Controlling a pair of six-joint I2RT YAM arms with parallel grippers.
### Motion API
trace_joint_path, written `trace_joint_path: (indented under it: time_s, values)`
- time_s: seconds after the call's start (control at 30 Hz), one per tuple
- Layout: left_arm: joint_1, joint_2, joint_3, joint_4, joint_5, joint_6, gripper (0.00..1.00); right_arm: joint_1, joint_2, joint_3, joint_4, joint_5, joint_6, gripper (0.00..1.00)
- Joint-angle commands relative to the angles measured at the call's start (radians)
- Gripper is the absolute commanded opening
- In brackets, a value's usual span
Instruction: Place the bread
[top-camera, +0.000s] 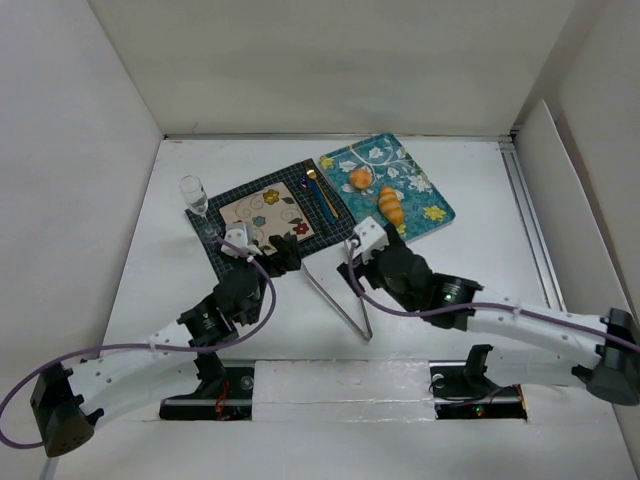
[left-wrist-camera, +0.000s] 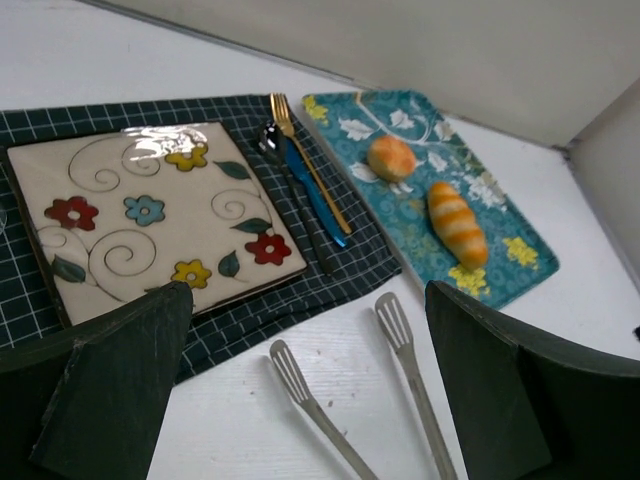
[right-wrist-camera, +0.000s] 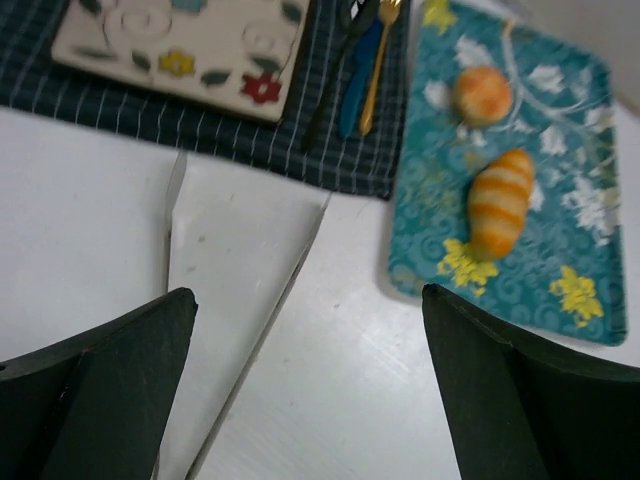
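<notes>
Two orange striped breads lie on the teal flowered tray (top-camera: 420, 190): a round bread (top-camera: 360, 178) and a long bread (top-camera: 391, 205). They also show in the left wrist view, round (left-wrist-camera: 392, 157) and long (left-wrist-camera: 457, 222), and in the right wrist view, round (right-wrist-camera: 482, 94) and long (right-wrist-camera: 498, 201). A flowered square plate (top-camera: 266, 211) lies bare on a dark checked placemat (top-camera: 225, 260). Metal tongs (top-camera: 340, 290) lie spread on the table between the arms. My left gripper (top-camera: 275, 250) is open and empty over the placemat's near edge. My right gripper (top-camera: 380, 250) is open and empty just in front of the tray.
A clear glass (top-camera: 194, 193) stands at the placemat's left end. A gold fork, a blue knife and a spoon (top-camera: 322, 195) lie between plate and tray. White walls enclose the table on three sides. The tongs' tips (left-wrist-camera: 395, 325) point towards the placemat.
</notes>
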Motion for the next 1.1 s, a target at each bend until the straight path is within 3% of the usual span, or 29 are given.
trace_joint_path:
  time_s: [0.0, 0.1, 0.4, 1.07]
  values:
    - [0.002, 0.056, 0.049, -0.039, -0.019, -0.043, 0.99, -0.002, 0.108, 0.049, -0.041, -0.07, 0.066, 1.0]
    - [0.002, 0.068, 0.049, -0.05, -0.048, -0.049, 0.99, -0.002, 0.188, 0.008, 0.059, -0.19, 0.069, 1.0]
    - [0.011, 0.054, 0.053, -0.088, -0.088, -0.092, 0.99, -0.002, 0.331, -0.084, 0.2, -0.293, 0.124, 1.0]
    - [0.011, 0.059, 0.043, -0.056, -0.071, -0.063, 0.99, -0.002, 0.389, -0.166, 0.266, -0.185, 0.202, 1.0]
